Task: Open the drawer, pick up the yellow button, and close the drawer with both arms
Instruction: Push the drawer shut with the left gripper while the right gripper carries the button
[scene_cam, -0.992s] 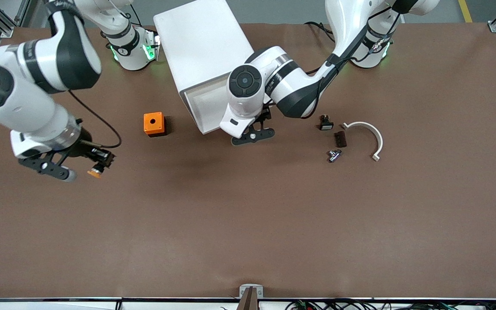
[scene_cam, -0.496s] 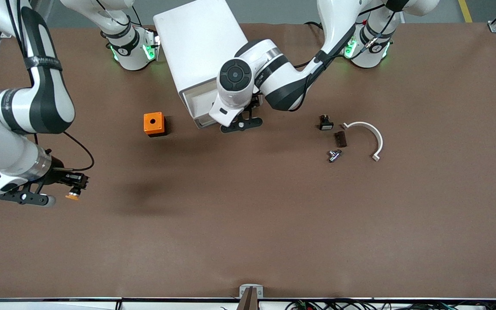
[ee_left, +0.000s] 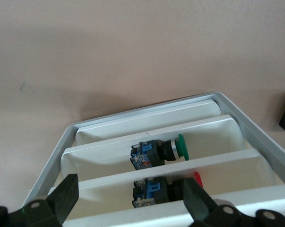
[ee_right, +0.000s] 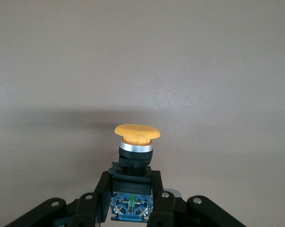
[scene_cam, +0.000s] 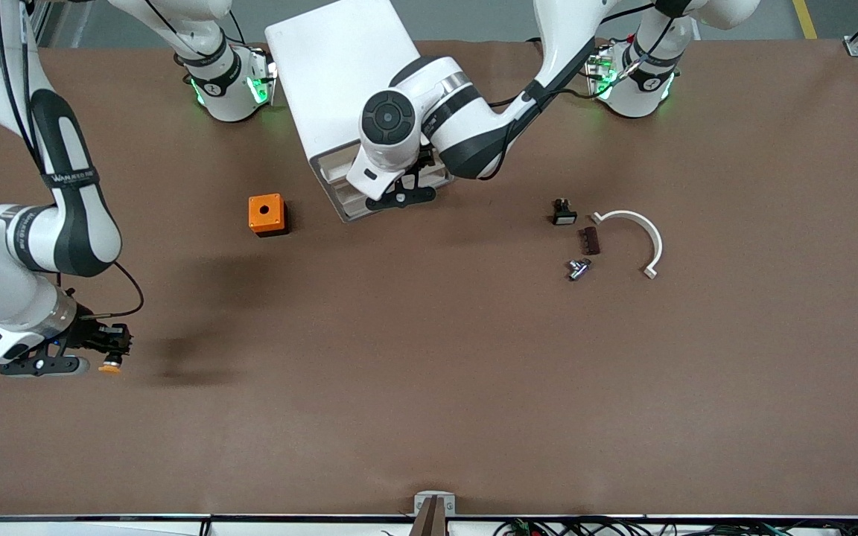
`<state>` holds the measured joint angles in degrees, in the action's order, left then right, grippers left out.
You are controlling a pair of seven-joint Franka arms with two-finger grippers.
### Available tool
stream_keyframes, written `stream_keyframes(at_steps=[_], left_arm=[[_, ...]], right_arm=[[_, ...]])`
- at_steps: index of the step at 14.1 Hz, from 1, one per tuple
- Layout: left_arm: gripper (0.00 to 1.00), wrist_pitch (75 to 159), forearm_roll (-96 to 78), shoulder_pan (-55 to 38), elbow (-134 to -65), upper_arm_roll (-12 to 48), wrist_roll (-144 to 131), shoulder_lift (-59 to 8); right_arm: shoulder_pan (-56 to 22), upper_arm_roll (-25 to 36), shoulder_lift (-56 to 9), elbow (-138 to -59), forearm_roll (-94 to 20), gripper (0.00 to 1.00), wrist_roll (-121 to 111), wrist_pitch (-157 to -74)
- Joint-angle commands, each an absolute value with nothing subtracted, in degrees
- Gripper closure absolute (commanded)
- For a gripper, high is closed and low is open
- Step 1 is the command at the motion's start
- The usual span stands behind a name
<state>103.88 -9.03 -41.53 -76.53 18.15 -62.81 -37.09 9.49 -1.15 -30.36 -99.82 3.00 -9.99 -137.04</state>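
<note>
Orange-capped button (ee_right: 134,158) clamped, right gripper (ee_right: 131,198); blue rear visible.

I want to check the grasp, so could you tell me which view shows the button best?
The right wrist view: the button fills the centre, orange cap up, its blue block clamped by the right gripper. The front view shows only a tiny orange dot above the table. The left wrist view shows none of it.

The button (ee_right: 136,161) had a yellow-orange cap, silver ring, black middle and blue rear block, the cabinet (scene_cam: 347,82) was white, the cube (scene_cam: 266,214) orange, the surface (scene_cam: 429,372) brown, and the lower drawers showed green-capped (ee_left: 180,145) and red-capped (ee_left: 197,178) parts.
</note>
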Motion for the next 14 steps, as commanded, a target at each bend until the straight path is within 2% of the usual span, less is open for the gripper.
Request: stream_keyframes(at_steps=[1,5,12,13,14], left_arm=[[0.00,104.24,-10.63,-43.33,-77.08,18.11,-63.11,-37.44],[0.00,104.24,-12.48,-44.12,-77.34,18.11,-63.11,-37.53],[0.00,104.24,-12.22,-41.76,-76.82,17.40,-63.11,-36.74],[0.00,104.24,-12.22,-40.44,-76.82,17.40,-63.11,-36.56],[0.00,104.24,-12.30,-39.21,-76.82,17.40,-63.11,-35.78]], right_arm=[[11.86,-2.29,-33.30,-99.40,3.69,1.00,-12.83,-140.79],[13.09,-2.29,-36.29,-99.32,3.69,1.00,-12.83,-142.03],[13.27,-2.29,-37.70,-99.40,3.69,1.00,-12.83,-143.79],[13.27,-2.29,-37.71,-99.40,3.69,0.95,-12.83,-143.88],[13.27,-2.29,-37.79,-99.40,3.69,0.86,-12.83,-143.88]])
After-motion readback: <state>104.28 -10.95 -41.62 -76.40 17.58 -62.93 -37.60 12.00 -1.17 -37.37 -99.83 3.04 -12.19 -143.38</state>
